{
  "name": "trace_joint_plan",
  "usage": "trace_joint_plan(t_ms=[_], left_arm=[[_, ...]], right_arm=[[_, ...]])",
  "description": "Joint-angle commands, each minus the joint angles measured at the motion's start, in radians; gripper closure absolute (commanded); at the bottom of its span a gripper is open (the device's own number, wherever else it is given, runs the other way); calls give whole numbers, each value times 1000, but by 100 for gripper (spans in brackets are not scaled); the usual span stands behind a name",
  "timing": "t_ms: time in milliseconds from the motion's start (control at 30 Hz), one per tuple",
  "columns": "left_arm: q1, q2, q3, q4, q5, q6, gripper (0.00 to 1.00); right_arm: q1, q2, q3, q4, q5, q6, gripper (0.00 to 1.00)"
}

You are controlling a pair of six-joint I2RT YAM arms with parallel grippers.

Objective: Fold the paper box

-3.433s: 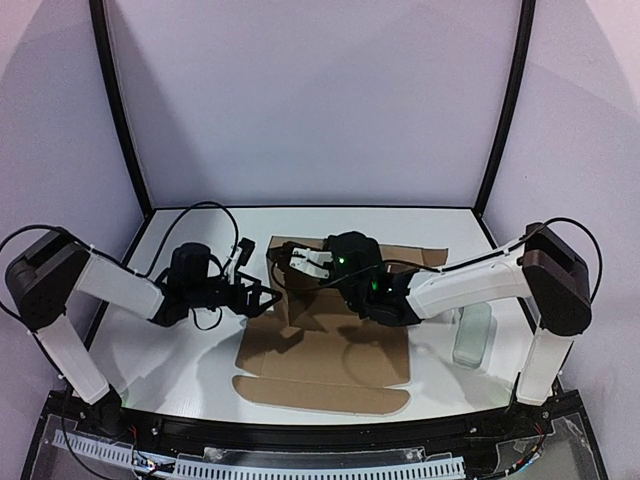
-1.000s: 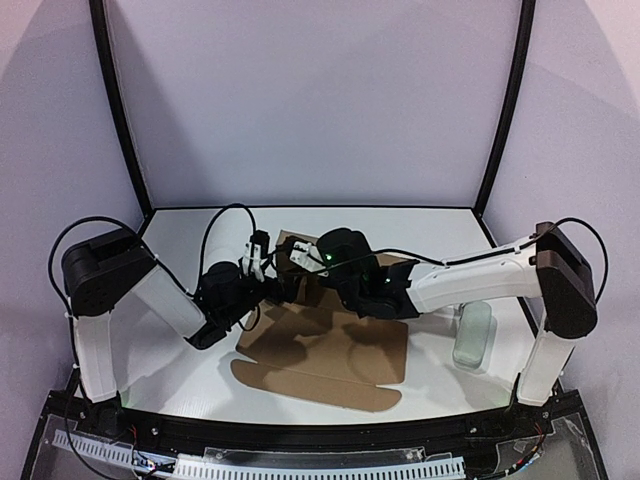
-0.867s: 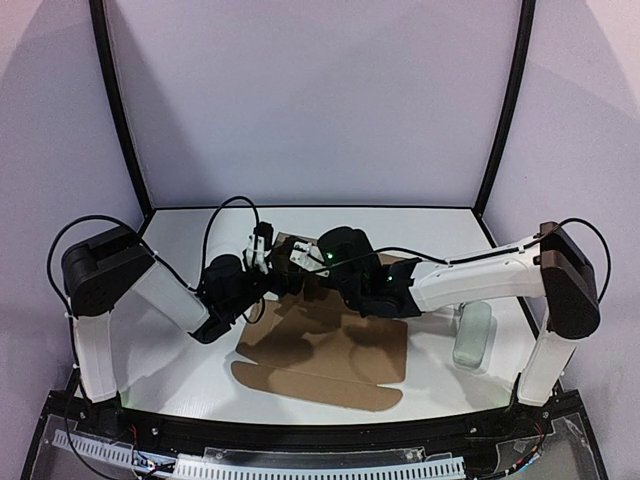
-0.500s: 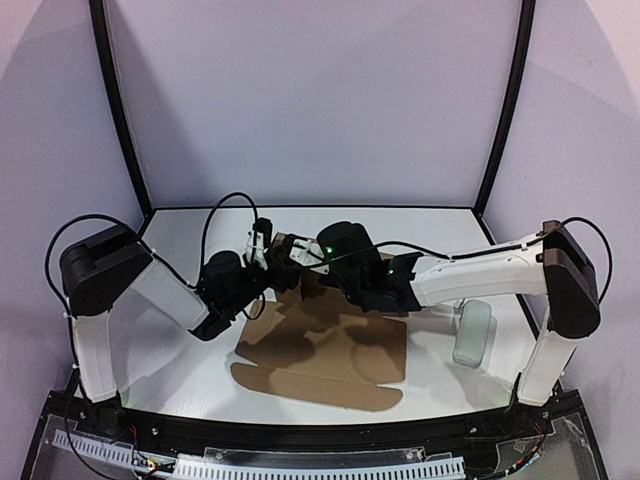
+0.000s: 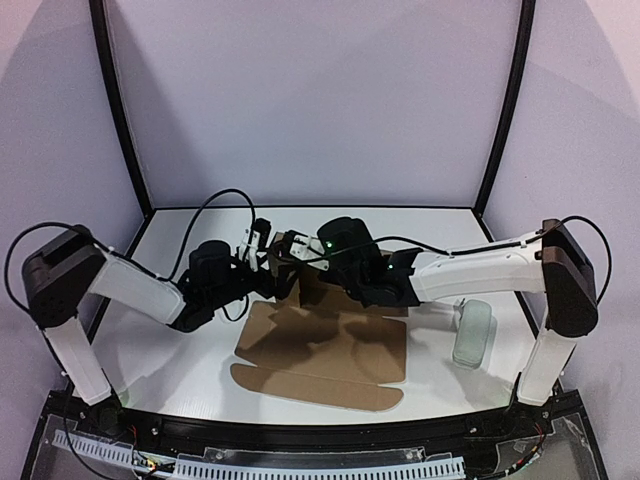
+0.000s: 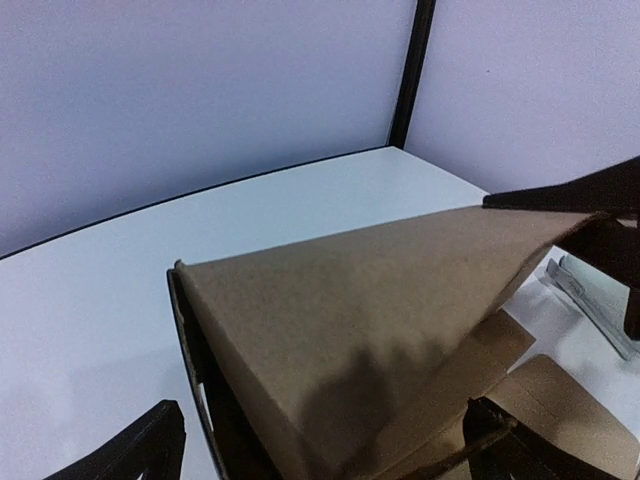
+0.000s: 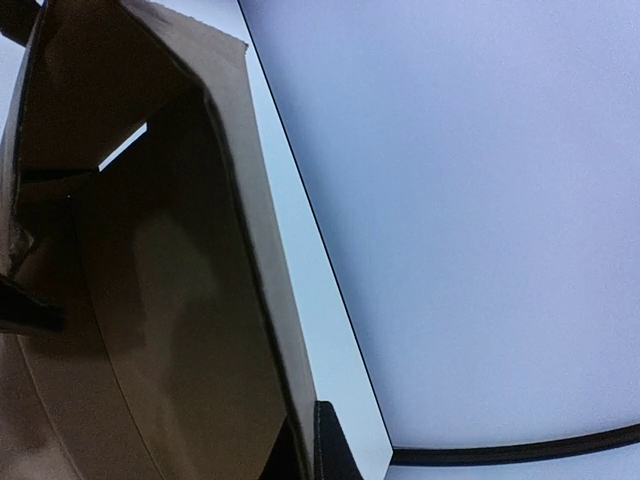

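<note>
Brings the left gripper [image 5: 262,250] in from beside the sheet to the raised wall, jaws spread wide astride it; keeps the right gripper [image 5: 297,248] clenched on that wall's rim; leaves the paper box [image 5: 330,350] mid-table [image 5: 170,350], base flat, one wall now steeper, folding seemingly barely begun; plain matte brown cardboard, stiff, die-cut with rounded flaps.

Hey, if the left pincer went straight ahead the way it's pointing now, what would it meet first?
Most likely the raised brown panel of the paper box: it stands directly ahead of the open left pincer, filling its wrist view. How close is hard to judge.
</note>
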Motion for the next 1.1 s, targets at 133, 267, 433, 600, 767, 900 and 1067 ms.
trace_joint_plan(t_ms=[133,267,433,600,767,900,1067], left_arm=[[5,-184,-41,-345,138,76,1],[10,-225,-53,-424,71,91,1],[75,-159,-17,-484,70,54,1],[96,-33,54,-393,113,41,1],[97,52,87,-237,147,6,3],[97,96,85,-129,124,-32,7],[97,126,82,-34,66,-61,17]], right_arm=[[-20,57,-35,-159,-116,41,100],[-27,53,-32,-154,-126,35,100],[-27,47,-34,-159,-152,37,100],[-27,43,-34,-169,-170,41,100],[-27,45,-31,-170,-169,42,100],[-27,43,-35,-178,-168,46,100],[-23,32,-40,-199,-190,54,100]])
